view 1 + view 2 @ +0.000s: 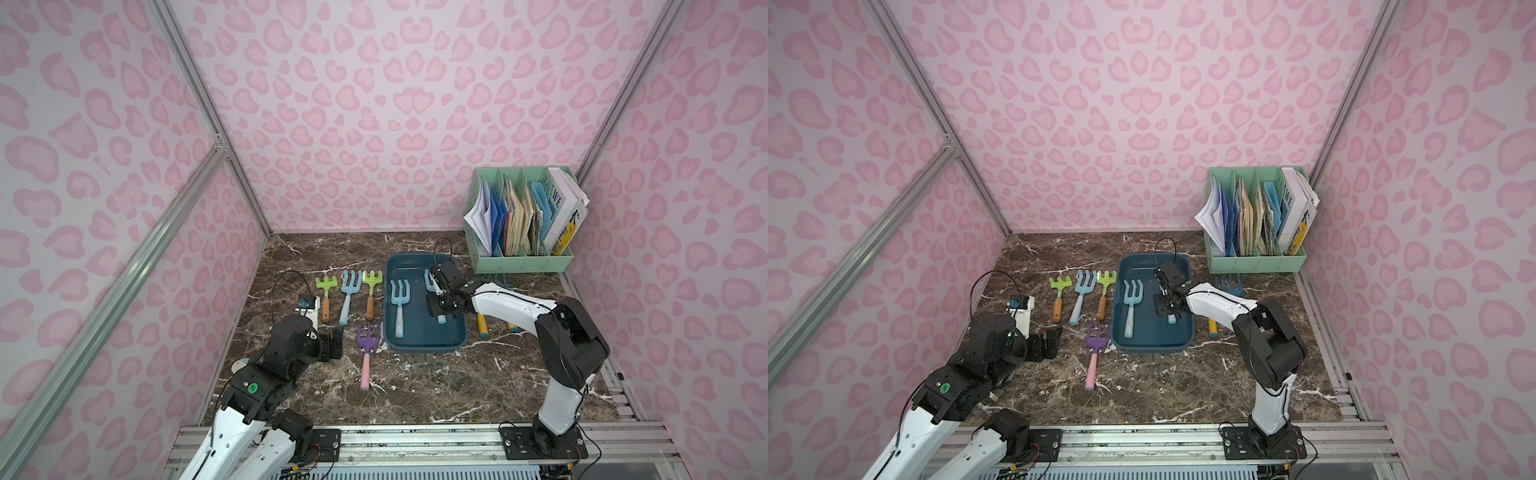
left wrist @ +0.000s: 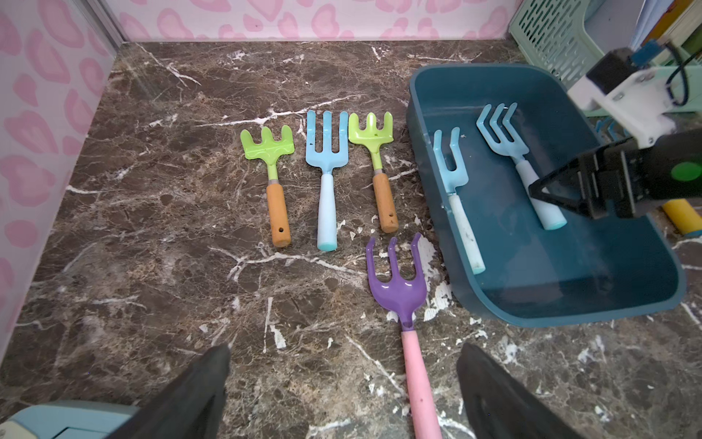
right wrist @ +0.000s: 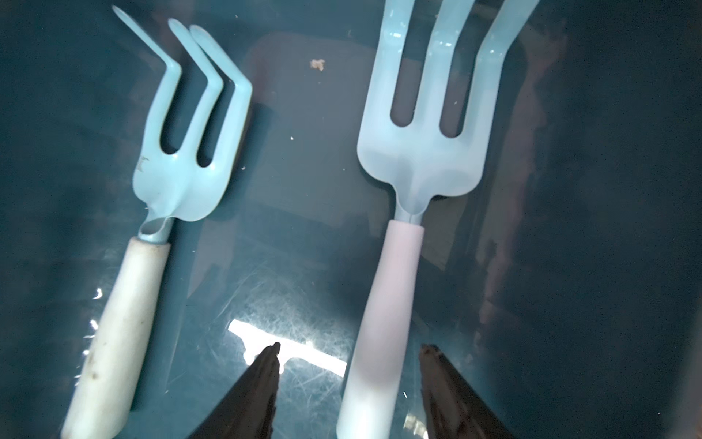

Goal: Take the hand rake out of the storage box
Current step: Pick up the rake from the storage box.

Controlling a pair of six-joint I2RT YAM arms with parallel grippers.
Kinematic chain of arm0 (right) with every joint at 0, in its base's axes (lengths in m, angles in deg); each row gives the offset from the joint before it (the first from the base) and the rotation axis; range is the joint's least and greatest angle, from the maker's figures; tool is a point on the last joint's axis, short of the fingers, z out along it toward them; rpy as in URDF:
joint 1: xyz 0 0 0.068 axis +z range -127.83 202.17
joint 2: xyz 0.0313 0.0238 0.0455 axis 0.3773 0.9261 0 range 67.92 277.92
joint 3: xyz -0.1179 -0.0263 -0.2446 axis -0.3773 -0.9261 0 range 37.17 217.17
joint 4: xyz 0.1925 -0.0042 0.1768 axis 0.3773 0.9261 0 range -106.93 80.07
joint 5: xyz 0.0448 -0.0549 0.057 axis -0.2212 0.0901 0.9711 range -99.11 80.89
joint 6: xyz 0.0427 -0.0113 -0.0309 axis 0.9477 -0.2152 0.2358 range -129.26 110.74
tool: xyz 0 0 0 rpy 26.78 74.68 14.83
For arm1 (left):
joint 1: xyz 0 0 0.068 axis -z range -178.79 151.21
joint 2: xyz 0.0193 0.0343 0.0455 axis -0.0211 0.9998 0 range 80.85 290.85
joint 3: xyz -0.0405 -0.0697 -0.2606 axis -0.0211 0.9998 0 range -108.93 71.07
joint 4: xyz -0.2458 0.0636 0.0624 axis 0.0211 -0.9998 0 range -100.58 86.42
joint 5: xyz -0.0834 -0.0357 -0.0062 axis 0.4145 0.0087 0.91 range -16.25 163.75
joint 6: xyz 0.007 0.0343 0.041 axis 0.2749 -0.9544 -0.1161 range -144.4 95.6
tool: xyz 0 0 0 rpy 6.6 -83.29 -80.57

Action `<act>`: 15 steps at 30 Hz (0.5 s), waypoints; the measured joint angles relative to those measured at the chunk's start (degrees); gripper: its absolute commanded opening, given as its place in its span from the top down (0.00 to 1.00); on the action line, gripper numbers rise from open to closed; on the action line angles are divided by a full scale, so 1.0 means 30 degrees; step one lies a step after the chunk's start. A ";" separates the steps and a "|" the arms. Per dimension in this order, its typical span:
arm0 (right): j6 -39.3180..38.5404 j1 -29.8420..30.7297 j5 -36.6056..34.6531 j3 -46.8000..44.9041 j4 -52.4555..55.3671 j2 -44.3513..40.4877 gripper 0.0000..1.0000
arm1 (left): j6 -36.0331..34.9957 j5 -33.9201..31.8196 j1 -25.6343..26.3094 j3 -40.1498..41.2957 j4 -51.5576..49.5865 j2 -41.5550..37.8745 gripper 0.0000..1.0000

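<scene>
Nearest, the left gripper (image 2: 343, 347) hovers wide open and empty over the marble table (image 2: 152, 228), a purple-headed, pink-handled rake (image 2: 411, 346) lying just beside it, untouched. Farther out, the right gripper (image 3: 352, 346) reaches into the shallow dark teal plastic storage box (image 2: 562, 313), jaws half apart astride the pale handle of a light-blue three-tined hand rake (image 3: 402, 243), not closed on it. Beside that gripper in the box lies a second light-blue rake (image 3: 178, 182) with a white handle.
</scene>
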State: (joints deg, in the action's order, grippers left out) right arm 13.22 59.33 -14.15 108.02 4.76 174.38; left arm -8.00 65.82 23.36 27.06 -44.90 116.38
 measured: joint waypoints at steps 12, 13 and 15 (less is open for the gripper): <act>0.0430 -0.0015 -0.0597 0.1464 0.0627 0.2463 0.60 | 0.0044 0.4605 -0.3883 -0.0058 0.0590 0.1268 0.03; 0.0437 -0.0015 -0.0576 0.1530 0.0583 0.2550 0.63 | 0.0044 0.4765 -0.3971 -0.0058 0.0648 0.1268 0.03; 0.0444 -0.0007 -0.0583 0.1639 0.0517 0.2630 0.74 | 0.0044 0.4962 -0.4044 -0.0051 0.0692 0.1253 0.03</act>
State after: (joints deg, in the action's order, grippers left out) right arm 14.55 59.31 -15.89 112.94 6.31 182.27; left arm -7.87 80.71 11.23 26.91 -42.82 120.14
